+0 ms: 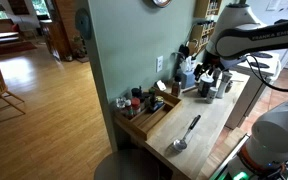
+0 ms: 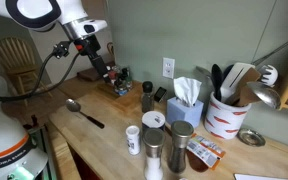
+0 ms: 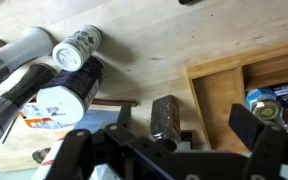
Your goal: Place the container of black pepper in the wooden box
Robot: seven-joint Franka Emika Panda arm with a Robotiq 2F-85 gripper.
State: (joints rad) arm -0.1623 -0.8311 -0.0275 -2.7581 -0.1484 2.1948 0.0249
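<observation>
1. Currently the claw is spread wide and grips nothing. In the wrist view its dark fingers sit either side of the container of black pepper.
2. Pepper: small dark-grey cylinder with a black top, on the light wood-plank surface, just left of the wooden box and outside it.
3. Box: pale wood, low sides. It holds a blue-labelled bottle; text unreadable.
4. Further left: steel cylinder, white-labelled bottle; print too small.
</observation>
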